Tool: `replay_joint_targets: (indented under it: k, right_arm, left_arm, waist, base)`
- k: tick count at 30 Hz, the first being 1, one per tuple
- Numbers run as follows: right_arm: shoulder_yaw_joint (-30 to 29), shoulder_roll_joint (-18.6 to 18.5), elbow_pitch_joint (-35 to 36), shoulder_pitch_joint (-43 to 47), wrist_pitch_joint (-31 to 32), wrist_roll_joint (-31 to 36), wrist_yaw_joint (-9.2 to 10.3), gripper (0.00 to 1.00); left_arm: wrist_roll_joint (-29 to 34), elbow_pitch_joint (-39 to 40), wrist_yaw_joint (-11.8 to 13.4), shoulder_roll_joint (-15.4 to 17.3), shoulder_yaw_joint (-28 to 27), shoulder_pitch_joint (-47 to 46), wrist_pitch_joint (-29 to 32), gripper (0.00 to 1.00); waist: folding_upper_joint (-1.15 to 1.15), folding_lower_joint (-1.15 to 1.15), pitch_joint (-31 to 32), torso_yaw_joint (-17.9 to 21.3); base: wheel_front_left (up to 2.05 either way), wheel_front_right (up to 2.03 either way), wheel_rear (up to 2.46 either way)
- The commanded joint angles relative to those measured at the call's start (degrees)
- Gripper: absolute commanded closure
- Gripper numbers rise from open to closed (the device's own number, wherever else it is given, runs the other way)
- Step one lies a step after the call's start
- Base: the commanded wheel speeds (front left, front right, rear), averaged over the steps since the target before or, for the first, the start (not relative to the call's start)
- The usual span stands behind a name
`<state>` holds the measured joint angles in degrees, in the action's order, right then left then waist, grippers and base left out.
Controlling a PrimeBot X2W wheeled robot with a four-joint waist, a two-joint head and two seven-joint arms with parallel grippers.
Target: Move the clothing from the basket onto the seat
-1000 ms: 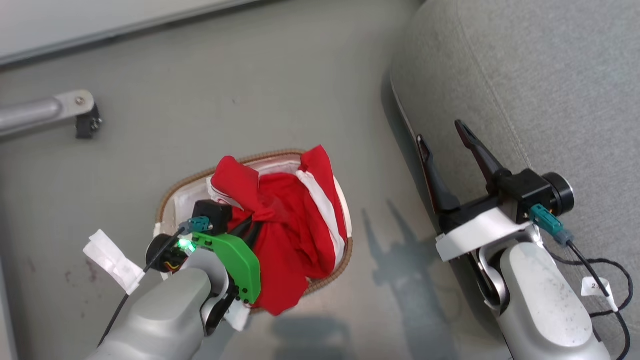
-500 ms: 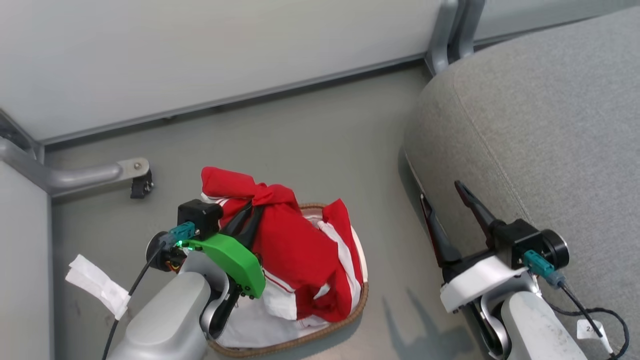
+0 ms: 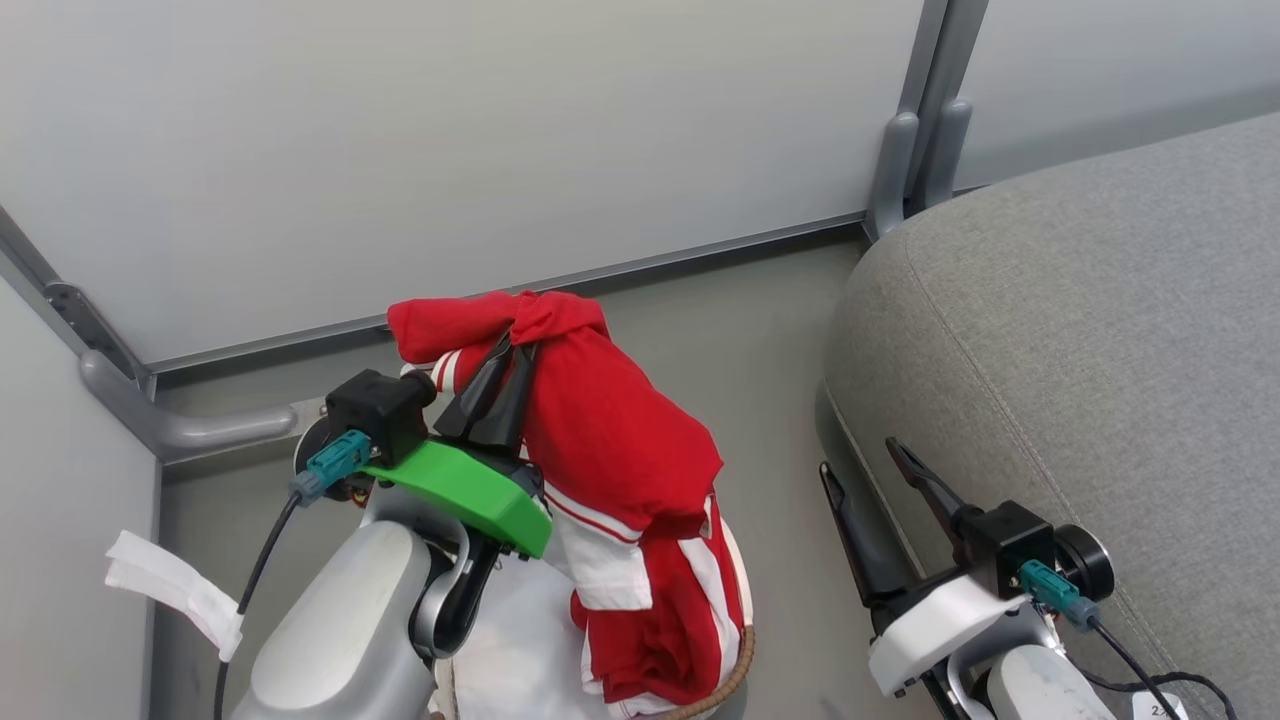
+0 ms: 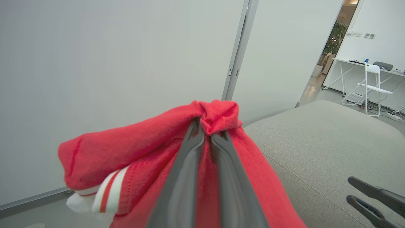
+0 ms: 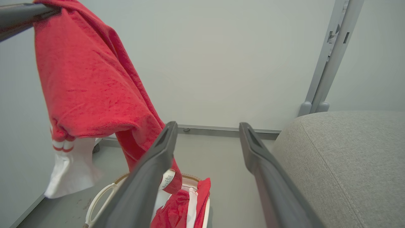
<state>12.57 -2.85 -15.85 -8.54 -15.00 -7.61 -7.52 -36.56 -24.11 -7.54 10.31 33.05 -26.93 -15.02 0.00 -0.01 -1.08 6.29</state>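
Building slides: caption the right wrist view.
Left tool holds bright red fabric garment over oval cream plastic basket, beside light-grey upholstered sofa; right tool open.

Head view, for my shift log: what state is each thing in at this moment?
red garment: lifted, hanging, lower end reaching into the basket.
left hand: shut on the red garment.
right hand: open, empty, beside the sofa.
basket: upright on the floor, red fabric and white liner inside.
sofa: no clothing on the part in view.
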Motion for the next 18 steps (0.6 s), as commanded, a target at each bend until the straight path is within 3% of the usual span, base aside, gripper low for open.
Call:
replay_joint_targets:
  k: [1, 9, 18]
  right_arm:
    - [0.23, -0.24, -0.22, 1.19, -0.27, -0.01, 0.06, 0.00]
    - [2.15, -1.42, -1.47, 2.01, -0.27, 1.30, 0.06, 0.00]
    - [11.40, -4.20, -6.84, -5.04, -0.28, 4.96, 0.06, 0.00]
  left_arm:
    - [0.84, 1.10, 0.11, -0.02, -0.53, 0.90, -0.23, 1.00]
    - [0.90, 5.15, 0.11, -1.13, -0.90, 1.34, -0.22, 1.00]
    - [-0.36, 6.31, 0.11, -1.63, 1.45, -0.12, -0.22, 1.00]
  waist:
    - [0.00, 0.01, 0.65, -0.49]
    - [0.00, 0.01, 1.24, -1.97]
    - [0.00, 0.01, 0.90, -4.40]
  base:
    - [0.00, 0.00, 0.00]
    - [0.00, 0.00, 0.00]
    - [0.00, 0.00, 0.00]
